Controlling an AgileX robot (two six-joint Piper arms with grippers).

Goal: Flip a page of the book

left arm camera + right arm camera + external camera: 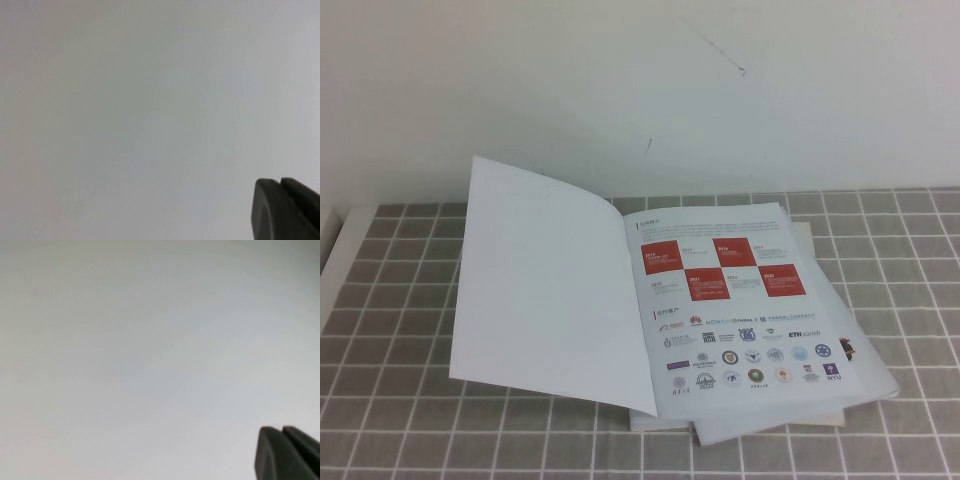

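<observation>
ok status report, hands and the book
Left hand shut, off the table, facing blank wall. Right hand shut, same. Book open on the checked cloth, page with red squares flat. Nothing in the way.

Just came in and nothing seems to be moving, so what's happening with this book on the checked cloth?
Nothing is handling the book right now. It lies open on the grey checked cloth, with the page of red squares and logos flat on the right and a blank white leaf standing partly raised on the left. Neither arm is over the table: the left pincer and the right pincer are both shut, facing only a blank white surface.
</observation>
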